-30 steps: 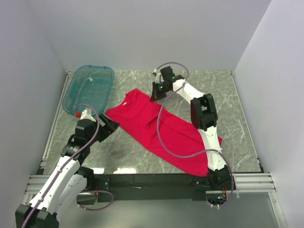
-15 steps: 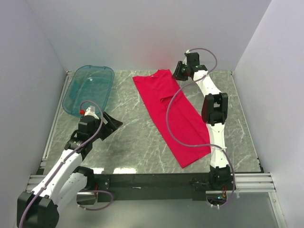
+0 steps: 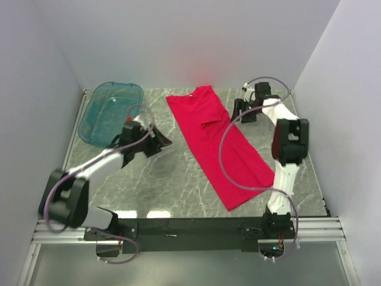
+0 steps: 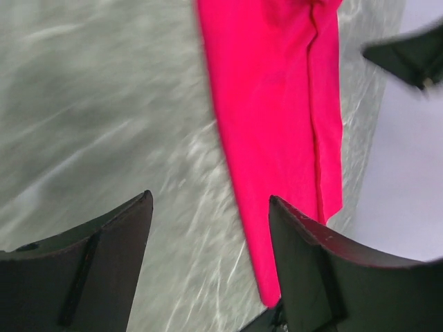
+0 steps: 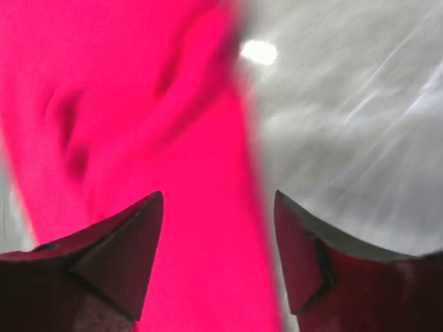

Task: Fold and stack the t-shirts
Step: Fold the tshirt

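Teal tub, far left. Left arm stretched low over the table; left gripper spread, empty. Red t-shirt lies mid-table, a long strip. Right arm reaches far; right gripper parted, empty, beside the shirt.

The t-shirt is soft, matt red cloth, the table a smooth marble-patterned slab with a faint sheen, and the tub glossy translucent teal plastic.
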Controlling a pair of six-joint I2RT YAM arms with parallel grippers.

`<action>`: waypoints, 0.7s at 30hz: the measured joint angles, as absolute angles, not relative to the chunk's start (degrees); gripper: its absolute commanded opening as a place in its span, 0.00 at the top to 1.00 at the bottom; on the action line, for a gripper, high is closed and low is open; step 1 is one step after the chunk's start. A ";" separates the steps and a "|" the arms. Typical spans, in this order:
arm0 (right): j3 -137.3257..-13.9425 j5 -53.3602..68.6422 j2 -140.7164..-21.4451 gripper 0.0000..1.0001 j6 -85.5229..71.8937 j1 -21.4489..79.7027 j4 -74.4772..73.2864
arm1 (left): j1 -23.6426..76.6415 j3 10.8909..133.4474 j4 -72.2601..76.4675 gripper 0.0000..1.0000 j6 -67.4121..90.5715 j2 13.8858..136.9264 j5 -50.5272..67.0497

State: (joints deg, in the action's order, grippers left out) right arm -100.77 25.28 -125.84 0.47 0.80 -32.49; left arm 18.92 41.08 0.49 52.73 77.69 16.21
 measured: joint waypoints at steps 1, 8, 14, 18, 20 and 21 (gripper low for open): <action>-95.42 27.20 -121.16 0.19 4.95 0.71 -32.32 | 20.40 44.18 0.60 0.28 52.45 81.76 16.21; -65.98 35.79 -82.81 0.00 22.72 2.13 -28.49 | 29.10 58.39 0.19 0.38 53.67 102.91 12.29; -59.79 42.74 -77.76 0.00 23.46 -2.33 -28.60 | 31.77 63.68 -2.50 0.46 57.04 108.31 8.69; -57.52 42.83 -77.78 0.00 23.40 -3.20 -29.95 | 32.82 66.00 -4.03 0.55 59.37 110.72 7.33; -57.52 43.20 -77.60 0.00 23.40 -3.20 -29.98 | 33.10 67.00 -4.01 0.60 60.14 111.77 7.16; -57.52 43.18 -77.58 0.00 23.38 -3.16 -29.98 | 33.15 67.35 -3.90 0.63 60.77 112.18 7.20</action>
